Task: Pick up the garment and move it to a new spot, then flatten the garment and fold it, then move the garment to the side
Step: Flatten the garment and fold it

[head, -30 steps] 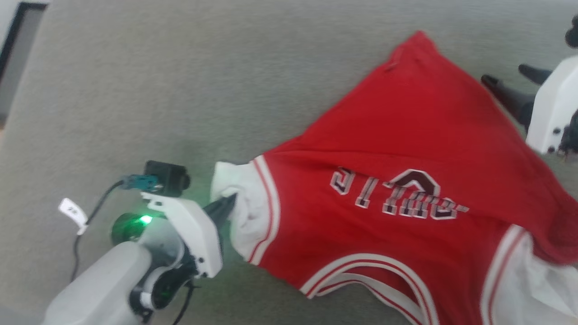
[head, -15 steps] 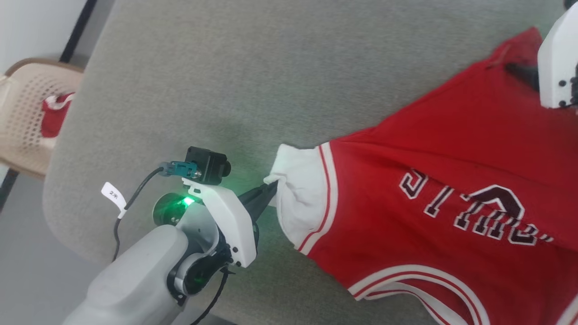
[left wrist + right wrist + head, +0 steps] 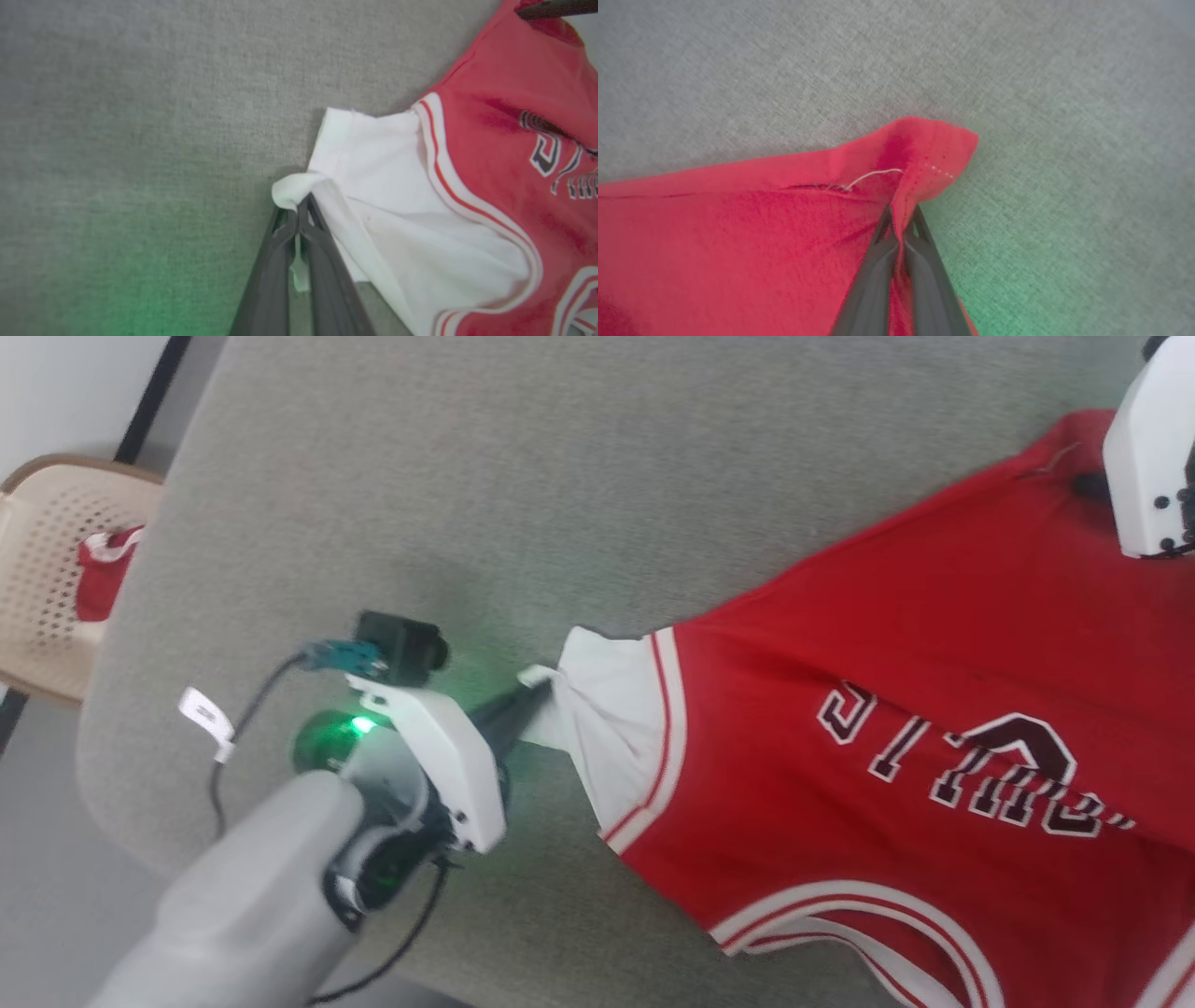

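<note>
Left gripper point(image 3: 297, 211): jaws closed to the tips on a small fold at the cuff edge of the white sleeve point(image 3: 397, 186); bite is shallow, a nub of cloth pokes out past the tips. Right gripper point(image 3: 901, 214): jaws closed on the red hem corner point(image 3: 934, 154), with cloth running down between the fingers, a deeper bite than the left one; loose white thread at the seam beside it.

The garment point(image 3: 887, 663) lies chest lettering up on the grey padded surface point(image 3: 560, 476), strung between the two pinches; sleeve drawn into a point toward the left gripper, creases fanning from it; far edge runs fairly straight up to the right gripper; striped neck trim toward the bottom of the head view. Left arm sits near the rounded corner of the surface; beige basket point(image 3: 47, 569) beyond it with something red inside.

Judgement: flattening or repositioning stage, nothing folded yet. To do it well: draw the two pinches apart evenly and low, so the cloth slides rather than lifts; go gently on the left, since the shallow cuff bite looks likely to slip first; stop once the sleeve creases ease; avoid hauling the sleeve past the surface edge.
</note>
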